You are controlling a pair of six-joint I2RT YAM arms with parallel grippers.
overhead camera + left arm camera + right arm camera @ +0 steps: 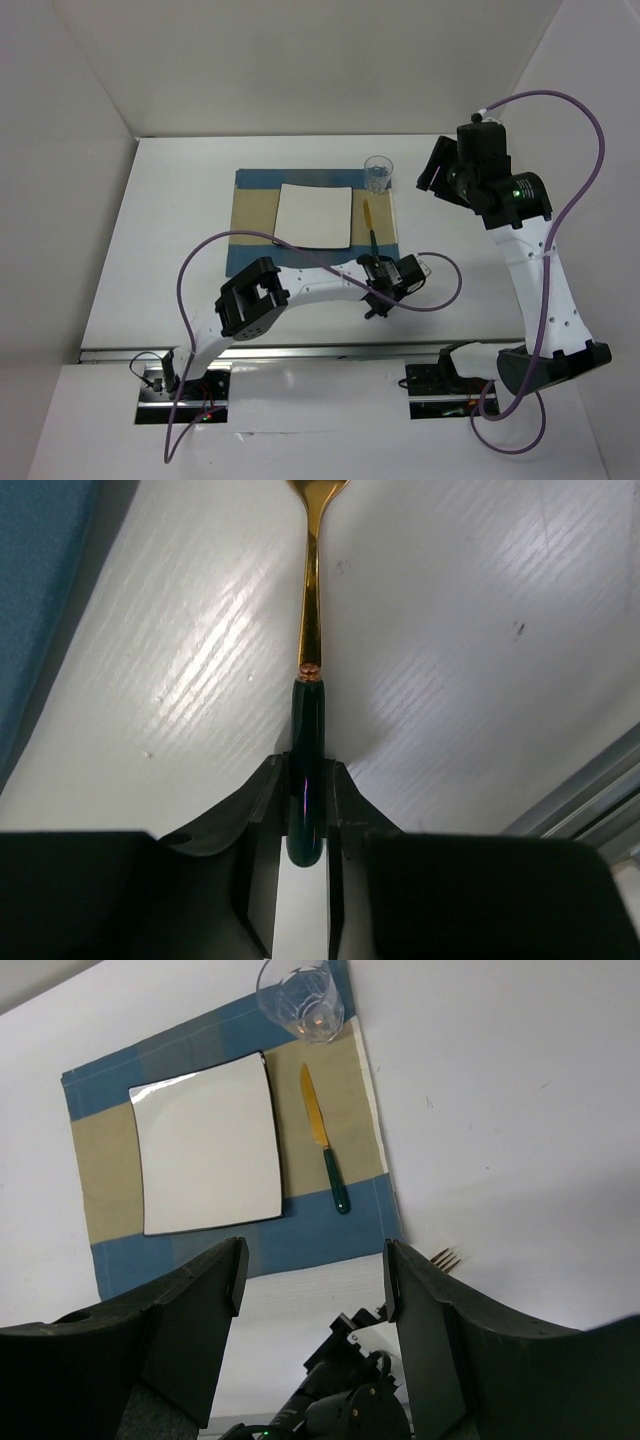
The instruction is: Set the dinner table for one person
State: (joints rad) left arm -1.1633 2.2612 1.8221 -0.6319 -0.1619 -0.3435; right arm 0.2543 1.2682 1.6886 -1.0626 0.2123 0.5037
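My left gripper (385,285) (307,772) is shut on the dark green handle of a gold fork (311,600), held low over the white dinner table (160,230) just off the placemat's near right corner. The fork's tines (445,1257) show in the right wrist view. A blue-and-tan placemat (255,215) (110,1160) bears a square white plate (314,214) (208,1145). A gold knife with a green handle (370,222) (325,1145) lies right of the plate. A clear glass (378,172) (300,998) stands at the mat's far right corner. My right gripper (435,172) (312,1260) is open and empty, raised high at the right.
White walls enclose the table on the left, back and right. A metal rail (300,352) runs along the near edge. The left arm's purple cable (440,290) loops over the table near the fork.
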